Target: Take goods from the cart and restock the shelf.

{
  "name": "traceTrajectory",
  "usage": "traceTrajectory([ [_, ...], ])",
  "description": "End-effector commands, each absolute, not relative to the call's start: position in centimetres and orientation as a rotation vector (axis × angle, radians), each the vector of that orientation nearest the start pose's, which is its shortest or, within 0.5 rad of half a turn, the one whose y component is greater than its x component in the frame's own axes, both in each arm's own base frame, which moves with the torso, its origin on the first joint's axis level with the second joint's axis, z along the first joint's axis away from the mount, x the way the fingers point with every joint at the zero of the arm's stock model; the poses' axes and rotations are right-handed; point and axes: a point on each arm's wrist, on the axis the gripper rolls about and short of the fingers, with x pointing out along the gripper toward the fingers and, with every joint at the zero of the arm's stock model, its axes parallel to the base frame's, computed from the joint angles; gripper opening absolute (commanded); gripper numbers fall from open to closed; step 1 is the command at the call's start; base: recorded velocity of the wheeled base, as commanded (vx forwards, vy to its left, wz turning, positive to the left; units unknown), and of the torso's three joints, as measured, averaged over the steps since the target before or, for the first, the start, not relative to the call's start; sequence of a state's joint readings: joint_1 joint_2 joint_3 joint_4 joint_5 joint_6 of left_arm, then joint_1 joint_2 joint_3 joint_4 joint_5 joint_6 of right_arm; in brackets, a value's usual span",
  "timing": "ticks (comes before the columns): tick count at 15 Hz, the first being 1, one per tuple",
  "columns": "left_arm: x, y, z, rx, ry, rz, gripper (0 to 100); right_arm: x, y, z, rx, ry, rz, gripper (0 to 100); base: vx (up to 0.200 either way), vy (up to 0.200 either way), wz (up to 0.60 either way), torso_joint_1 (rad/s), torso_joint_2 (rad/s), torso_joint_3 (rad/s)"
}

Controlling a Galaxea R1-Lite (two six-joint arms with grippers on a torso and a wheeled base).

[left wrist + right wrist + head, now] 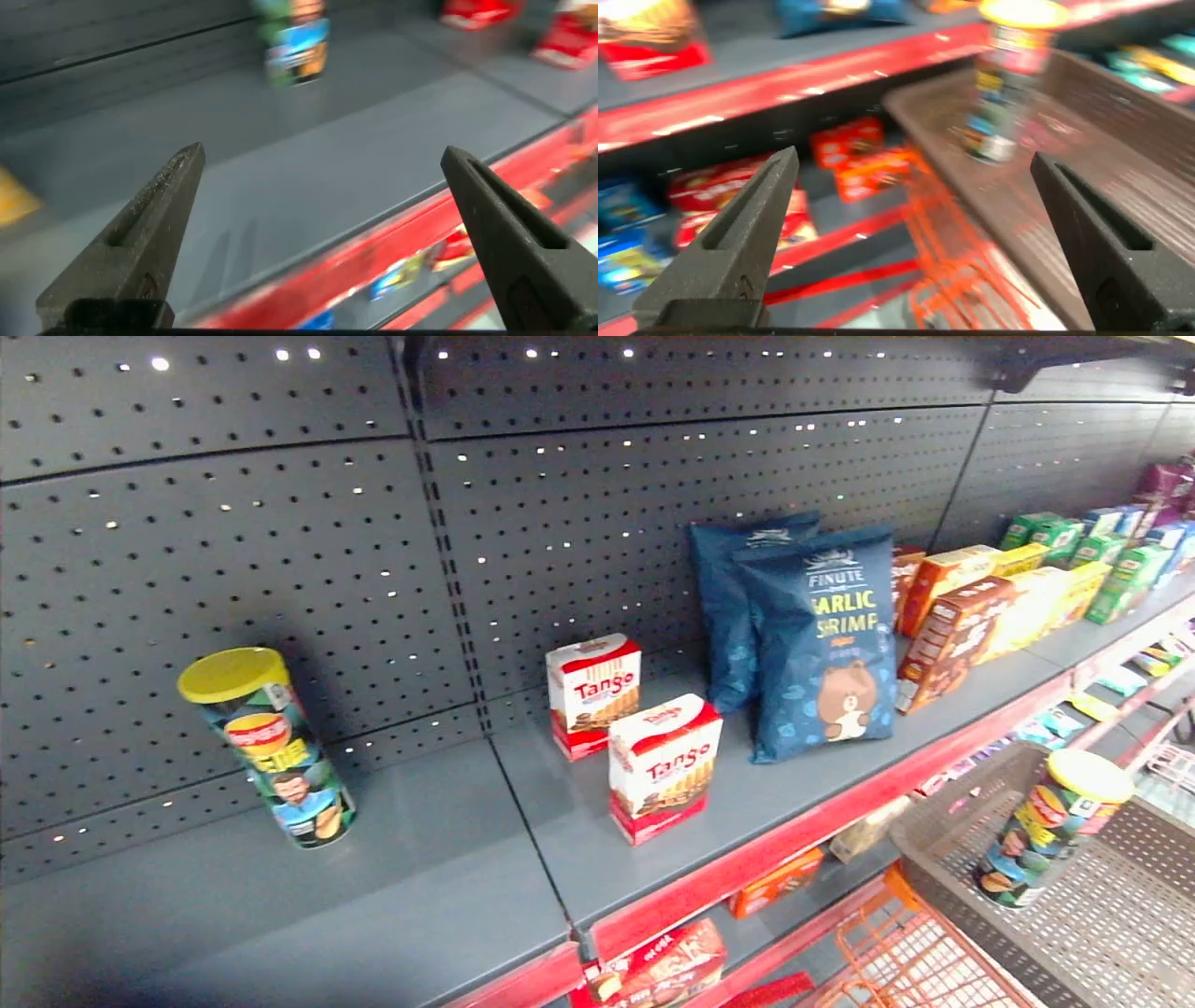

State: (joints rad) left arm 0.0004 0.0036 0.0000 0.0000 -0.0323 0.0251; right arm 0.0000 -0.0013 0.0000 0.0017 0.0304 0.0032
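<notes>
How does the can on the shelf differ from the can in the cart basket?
The shelf can stands on the grey shelf by the pegboard, already stocked; the cart can stands in the brown basket, lower down, not yet taken. Both are upright with yellow lids and matching print.

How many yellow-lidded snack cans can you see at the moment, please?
2. The first can stands on the grey shelf, left bay, near the pegboard; the second can stands in the brown basket at the lower right. Others may be hidden past the basket's visible part.
</notes>
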Motion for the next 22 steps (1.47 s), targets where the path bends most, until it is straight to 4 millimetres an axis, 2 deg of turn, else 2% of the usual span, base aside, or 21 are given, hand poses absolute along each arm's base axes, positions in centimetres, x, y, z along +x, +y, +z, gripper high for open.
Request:
traceTrajectory([
  [1, -2.26, -0.08, 7.55, 0.024, 0.003, -0.031, 100, -2.28, 0.07, 7.53, 0.005, 0.002, 0.031, 100, 0.0, 0.0, -0.6, 0.002, 0.01, 0.002],
  [5, -2.23, -0.08, 7.56, 0.026, 0.006, -0.031, 100, -2.28, 0.07, 7.53, 0.003, 0.002, 0.031, 100, 0.0, 0.0, -0.6, 0.001, 0.0, 0.0],
  [12, -2.23, -0.08, 7.56, 0.024, 0.006, -0.031, 100, -2.28, 0.07, 7.52, 0.005, 0.003, 0.031, 100, 0.0, 0.0, 0.0, 0.0, 0.0, 0.0],
  [14, -2.25, -0.08, 7.56, 0.024, 0.004, -0.031, 100, -2.28, 0.07, 7.52, 0.003, 0.003, 0.031, 100, 0.0, 0.0, -0.6, 0.0, 0.0, 0.005],
  [22, -2.23, -0.08, 7.56, 0.024, 0.006, -0.031, 100, -2.28, 0.07, 7.53, 0.005, 0.002, 0.031, 100, 0.0, 0.0, 0.0, 0.0, 0.0, 0.0],
])
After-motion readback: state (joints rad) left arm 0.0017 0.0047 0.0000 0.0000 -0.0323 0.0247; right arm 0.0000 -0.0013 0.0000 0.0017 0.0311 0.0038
